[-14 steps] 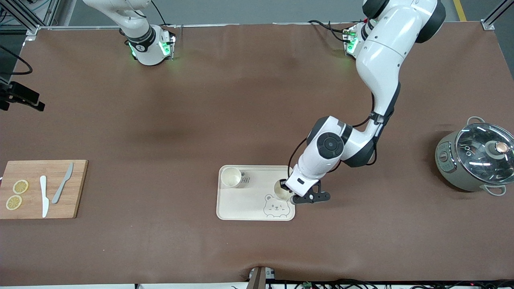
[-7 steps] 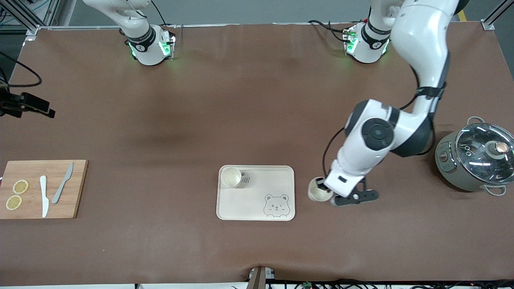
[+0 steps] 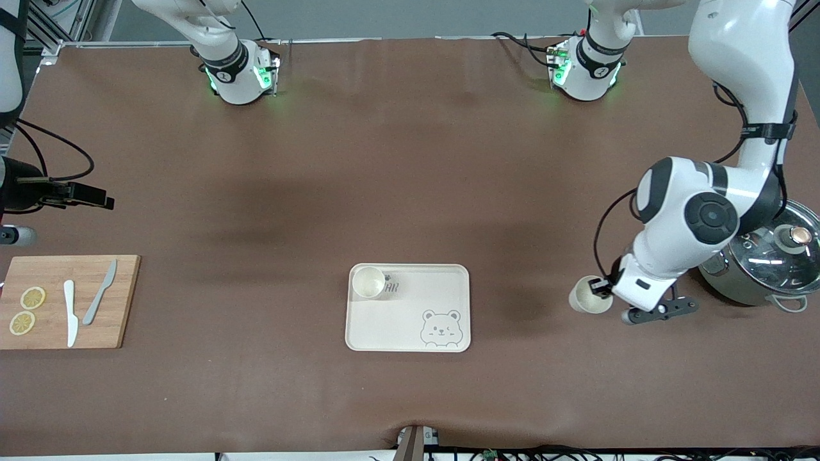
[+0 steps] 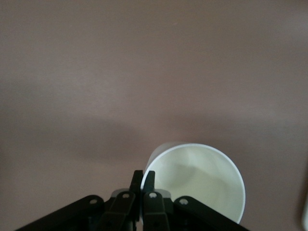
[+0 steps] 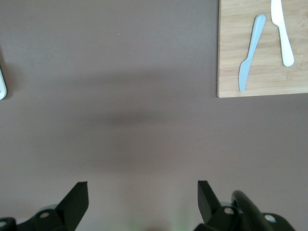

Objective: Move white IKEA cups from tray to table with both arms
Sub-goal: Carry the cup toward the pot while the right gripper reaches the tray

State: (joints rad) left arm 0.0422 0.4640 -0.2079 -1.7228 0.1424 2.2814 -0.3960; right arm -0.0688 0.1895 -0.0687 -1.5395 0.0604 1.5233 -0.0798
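One white IKEA cup (image 3: 369, 282) stands upright in a corner of the bear-printed tray (image 3: 397, 323), on the side toward the right arm's end. My left gripper (image 3: 601, 288) is shut on the rim of the other white cup (image 3: 585, 297) and holds it over bare table between the tray and the pot. In the left wrist view the fingers (image 4: 137, 175) pinch the cup's wall (image 4: 202, 178), one inside and one outside. My right gripper (image 5: 142, 185) is open and empty over bare table near the cutting board.
A grey pot with a glass lid (image 3: 762, 256) stands at the left arm's end, close to the left arm's elbow. A wooden cutting board (image 3: 70, 301) with two knives and lemon slices lies at the right arm's end; it also shows in the right wrist view (image 5: 262, 48).
My left gripper lifted the cup off the tray and carried it toward the pot at the left arm's end. The right arm's hand has moved a little at the table's edge.
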